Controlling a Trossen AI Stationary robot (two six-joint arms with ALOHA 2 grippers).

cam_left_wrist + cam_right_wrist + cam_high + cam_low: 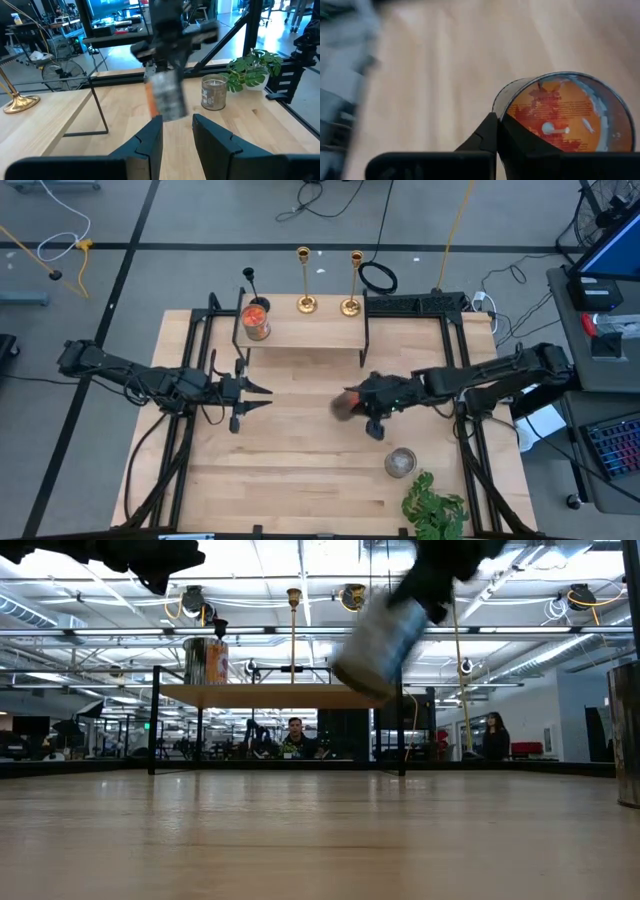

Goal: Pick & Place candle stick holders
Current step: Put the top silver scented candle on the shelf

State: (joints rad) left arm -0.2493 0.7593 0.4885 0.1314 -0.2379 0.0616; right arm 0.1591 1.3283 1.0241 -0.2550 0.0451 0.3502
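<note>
Shiny gold candlesticks (304, 278) by pale wooden tabletop's (300, 470) far edge; red-orange fill in held jar (565, 117); grey-filled jar (400, 462); green plant (435, 508).

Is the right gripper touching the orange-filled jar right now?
Touching. In the right wrist view a finger of the right gripper presses on the jar at its rim; the low view shows the jar tilted, clear of the table.

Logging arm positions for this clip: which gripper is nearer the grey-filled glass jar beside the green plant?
Right. The right gripper, shut on a glass jar with orange fill, hangs just up-table of the grey-filled glass jar. The left gripper, open, sits well across the table.
</note>
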